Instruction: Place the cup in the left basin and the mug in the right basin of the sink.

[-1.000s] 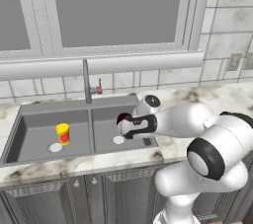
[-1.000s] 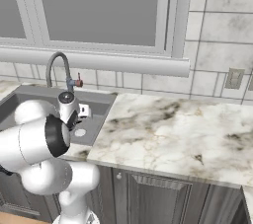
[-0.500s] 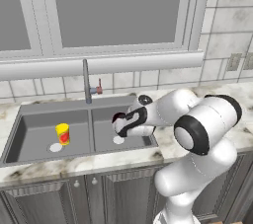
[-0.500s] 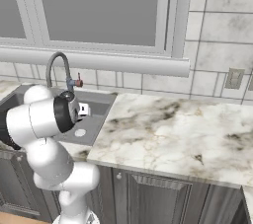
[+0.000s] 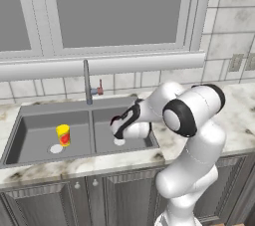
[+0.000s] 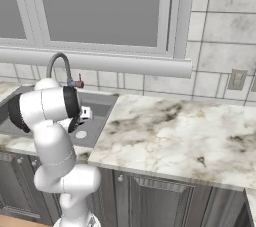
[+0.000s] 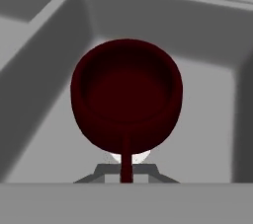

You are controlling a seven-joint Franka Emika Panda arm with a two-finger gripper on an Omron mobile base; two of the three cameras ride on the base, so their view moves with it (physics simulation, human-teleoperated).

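The dark maroon mug (image 7: 126,94) hangs in the right basin (image 7: 207,119), its open mouth facing the hand camera, above the white drain. My gripper (image 7: 126,172) is shut on the mug's thin handle, which runs down between the fingertips (image 7: 101,171). In the left base view the gripper (image 5: 116,123) sits low inside the right basin (image 5: 104,143) of the dark grey sink (image 5: 74,105). The yellow cup (image 5: 63,135) with its red patch stands upright in the left basin (image 5: 37,130), beside the round white drain.
The thin arched faucet (image 5: 87,80) rises behind the centre divider (image 5: 92,131). A marble counter (image 6: 170,136) stretches to the right of the sink. My own arm (image 6: 47,113) blocks most of the sink in the right base view.
The hand has carried the mug slightly left and lower in the right basin, while the elbow swung up and across. The cup stayed put.
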